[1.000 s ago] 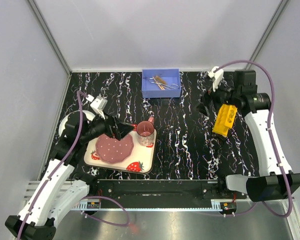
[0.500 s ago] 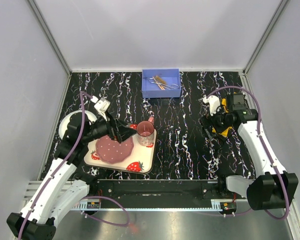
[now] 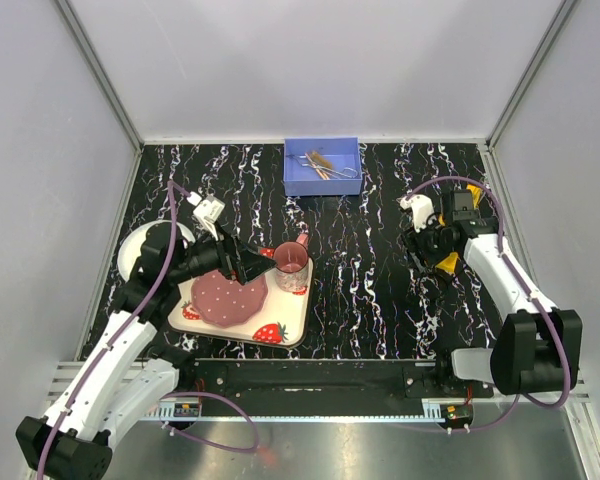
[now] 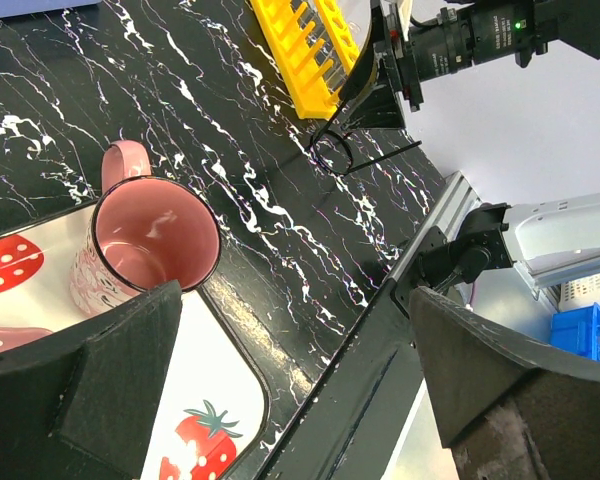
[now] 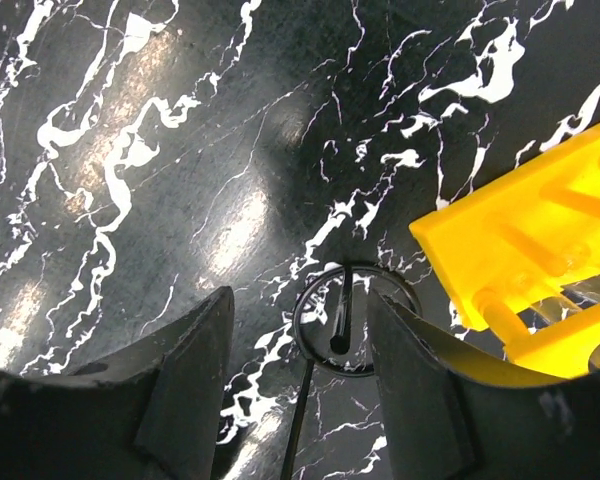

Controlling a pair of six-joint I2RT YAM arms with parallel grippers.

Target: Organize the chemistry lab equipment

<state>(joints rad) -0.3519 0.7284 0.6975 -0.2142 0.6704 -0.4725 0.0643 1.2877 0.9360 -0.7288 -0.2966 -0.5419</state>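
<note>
At the right side of the black marbled table (image 3: 370,290), the right gripper (image 3: 425,245) is low over the surface, hard against the yellow holed rack (image 3: 446,262). From above, the arm hides the middle of that rack. The right wrist view shows one end of it (image 5: 530,260), cut off by the frame edge. The gripper's two fingers (image 5: 180,390) stand well apart, on either side of a black wire loop (image 5: 332,318) lying on the table just beside the rack. A thin dark stem runs from the loop between the fingers. Neither finger visibly touches the loop, and they grip nothing. What tool the loop belongs to cannot be made out.

The left gripper (image 3: 252,268) hangs over the strawberry-print tray (image 3: 280,335), between the pink plate (image 3: 230,295) and the pink cup (image 3: 291,265). Its fingers (image 4: 110,380) are spread wide and hold nothing. The cup (image 4: 150,240) stands upright on the tray just ahead of them.

At the far edge sits a blue bin (image 3: 292,172). It holds a tan wooden clamp (image 3: 320,159) and metal forceps (image 3: 338,172), both too small for detail. A white bowl (image 3: 128,258) at the left is mostly hidden behind the left arm.
</note>
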